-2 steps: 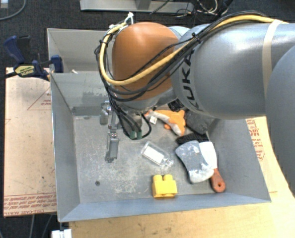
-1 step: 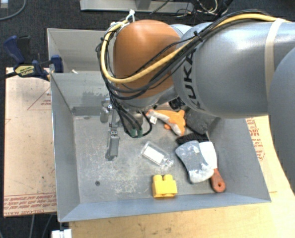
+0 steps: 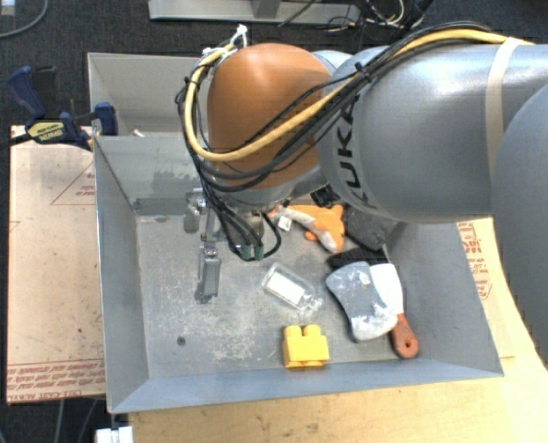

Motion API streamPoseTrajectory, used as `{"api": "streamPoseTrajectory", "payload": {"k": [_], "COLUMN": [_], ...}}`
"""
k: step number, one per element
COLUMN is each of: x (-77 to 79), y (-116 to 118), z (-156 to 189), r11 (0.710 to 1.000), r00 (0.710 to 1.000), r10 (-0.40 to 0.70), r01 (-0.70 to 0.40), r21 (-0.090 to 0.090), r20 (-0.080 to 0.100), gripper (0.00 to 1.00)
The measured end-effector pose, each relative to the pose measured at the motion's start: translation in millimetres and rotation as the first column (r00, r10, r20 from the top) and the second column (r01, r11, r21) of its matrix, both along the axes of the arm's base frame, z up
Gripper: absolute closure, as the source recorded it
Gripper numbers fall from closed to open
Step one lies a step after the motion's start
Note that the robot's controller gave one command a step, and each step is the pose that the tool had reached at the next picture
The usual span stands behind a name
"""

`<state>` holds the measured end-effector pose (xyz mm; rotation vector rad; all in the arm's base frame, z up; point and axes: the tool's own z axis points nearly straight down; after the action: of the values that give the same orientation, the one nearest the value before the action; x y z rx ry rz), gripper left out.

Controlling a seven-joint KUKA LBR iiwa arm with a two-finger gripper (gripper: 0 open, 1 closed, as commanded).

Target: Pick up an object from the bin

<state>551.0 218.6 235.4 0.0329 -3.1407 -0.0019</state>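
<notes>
Pick not done yet, by my read. The claw [image 3: 206, 287] hangs low in the left half of the bin [image 3: 117, 275], tip at or v. near the bare, scuffed floor; can't tell if it's touching. Can't tell whether it's wide or narrow either, since the wrist w/ its orange cover and cables hides most of it. I see nothing gripped in it.

Candidates all lie to the right of the claw, apart from it:
- clear plastic piece [image 3: 288, 287]: small, lying flat approx. mid-floor. Nearest to the claw, but w/ bare floor between.
- yellow block [image 3: 305, 347]: near the front wall, just below-right of the clear plastic piece.
- white-grey crumpled lump [image 3: 366, 301]: has a brown-orange handle-like end [image 3: 404, 340] sticking out toward front right. May be one thing, can't say.
- orange item [image 3: 318, 227]: back-centre, partly under the arm.

Status: approach stage at most. Grasp, lift & clearing the bin rim are all left. The claw is over bare floor and not round any thing, so I judge that closing here would get nothing. It prob. needs a shift right, toward the clear plastic piece, before a grasp counts. That piece looks thin & slick, so likely hard to pinch while flat. The yellow block looks the easier target.
</notes>
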Motion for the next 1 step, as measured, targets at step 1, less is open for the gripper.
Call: {"api": "streamPoseTrajectory", "payload": {"k": [1], "x": [-15.0], "y": [-14.0], "z": [-45.5], "r11": [0.994], "r00": [0.994], "r10": [0.108], "r01": [-0.108], "r21": [0.002], "r20": [0.006], "gripper": [0.0]}}
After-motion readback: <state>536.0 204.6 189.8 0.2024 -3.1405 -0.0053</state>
